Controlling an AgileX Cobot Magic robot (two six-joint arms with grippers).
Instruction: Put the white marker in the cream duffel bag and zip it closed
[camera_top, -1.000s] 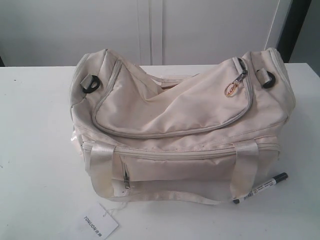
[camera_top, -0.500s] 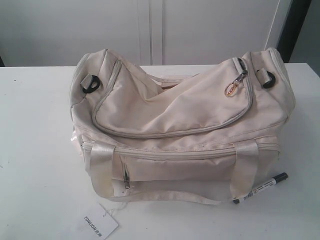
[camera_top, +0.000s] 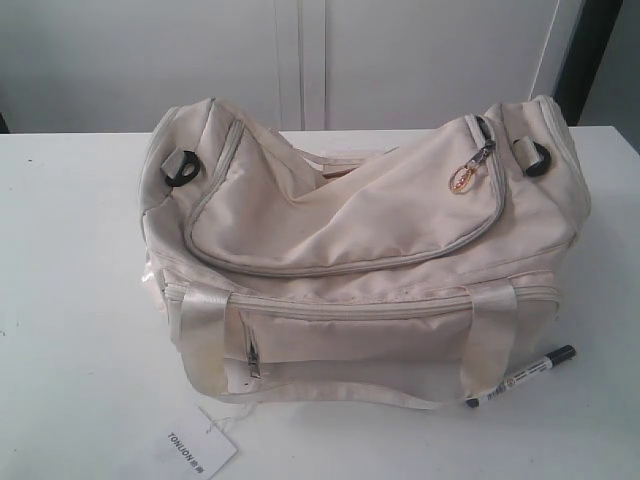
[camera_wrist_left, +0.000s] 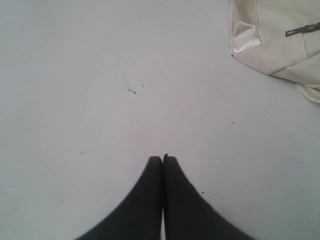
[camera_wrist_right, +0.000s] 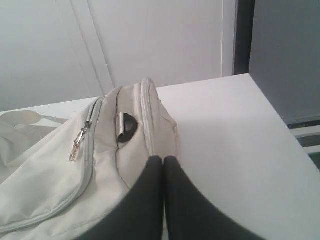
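The cream duffel bag lies across the white table, its curved top zipper shut with the gold ring pull at the right end. The white marker with its black cap lies on the table at the bag's front right corner. Neither gripper shows in the exterior view. In the left wrist view my left gripper is shut and empty over bare table, with a corner of the bag off to one side. My right gripper is shut and empty near the bag's right end.
A white paper tag printed TONLION lies on a string at the bag's front left. The table's right edge drops off close to the bag's end. White cabinet doors stand behind the table.
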